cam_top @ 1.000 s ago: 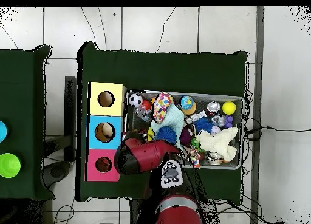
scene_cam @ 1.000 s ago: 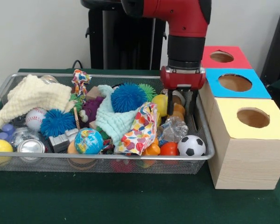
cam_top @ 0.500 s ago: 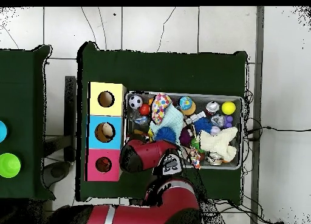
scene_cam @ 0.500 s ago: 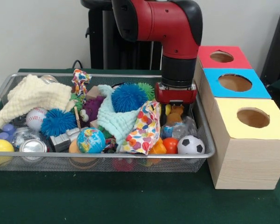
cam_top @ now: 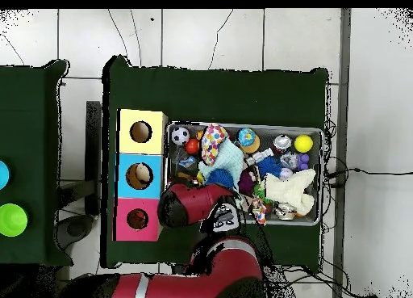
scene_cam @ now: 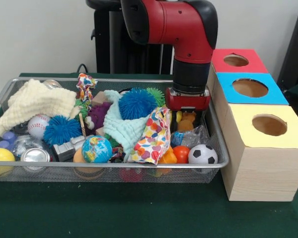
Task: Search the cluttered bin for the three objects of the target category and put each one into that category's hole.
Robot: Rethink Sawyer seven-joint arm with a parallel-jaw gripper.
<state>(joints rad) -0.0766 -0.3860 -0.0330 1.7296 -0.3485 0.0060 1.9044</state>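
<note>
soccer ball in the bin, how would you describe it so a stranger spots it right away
In the front view, find the wire bin beside the yellow box. The soccer ball lies in the bin's near corner closest to that box, next to a red ball. It is the only ball with black and white patches.

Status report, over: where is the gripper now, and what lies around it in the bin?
Gripper low in the bin's end nearest the boxes, fingers hidden. Under it an orange-brown toy. Crumpled clear plastic, patterned cloth and soccer ball crowd close.
</note>
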